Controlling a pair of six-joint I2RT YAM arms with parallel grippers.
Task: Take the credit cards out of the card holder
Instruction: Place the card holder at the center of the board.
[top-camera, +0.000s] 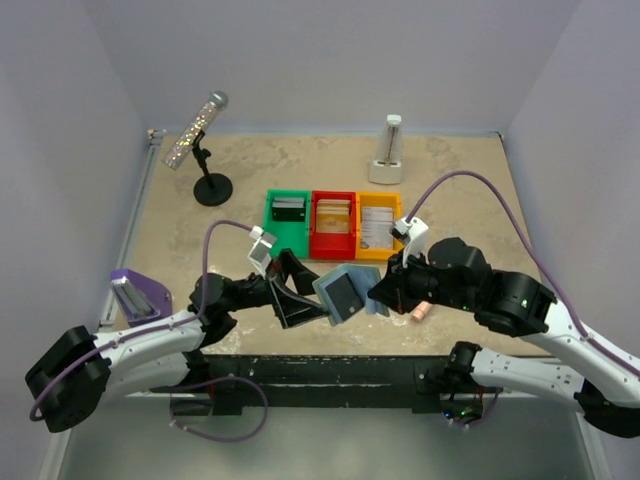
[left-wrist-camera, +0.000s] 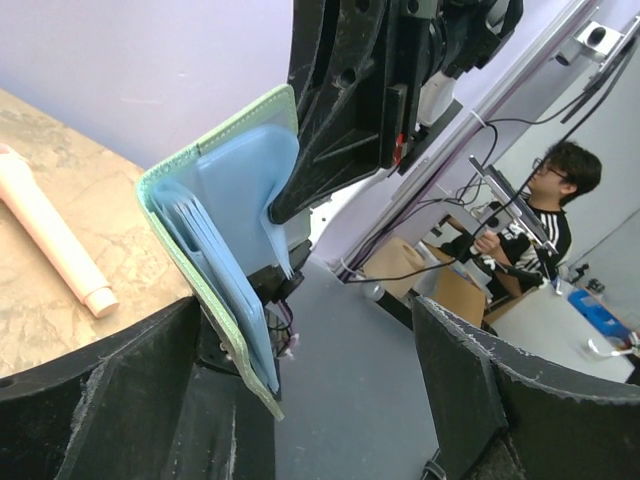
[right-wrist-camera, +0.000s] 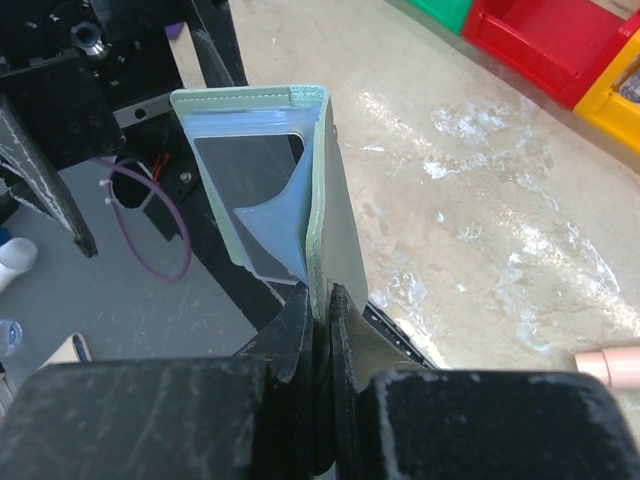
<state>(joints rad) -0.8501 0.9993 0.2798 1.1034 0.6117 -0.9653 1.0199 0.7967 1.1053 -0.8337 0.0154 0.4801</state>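
The pale blue-grey card holder (top-camera: 343, 294) hangs open in the air above the table's near edge. My right gripper (right-wrist-camera: 320, 300) is shut on one of its panels (right-wrist-camera: 338, 215). A dark credit card (right-wrist-camera: 245, 168) shows in a clear pocket of the other panel. My left gripper (left-wrist-camera: 310, 400) is open; the card holder (left-wrist-camera: 225, 225) hangs close beside its left finger (left-wrist-camera: 110, 400), not pinched. In the top view the left gripper (top-camera: 297, 297) is just left of the holder. More cards lie in the green (top-camera: 287, 209), red (top-camera: 333, 215) and yellow (top-camera: 377, 226) bins.
A pink cylinder (top-camera: 420, 312) lies on the table right of the holder. A microphone on a black stand (top-camera: 212, 187) is at the back left and a white stand (top-camera: 387, 152) at the back. A purple holder (top-camera: 135, 292) sits at the left edge.
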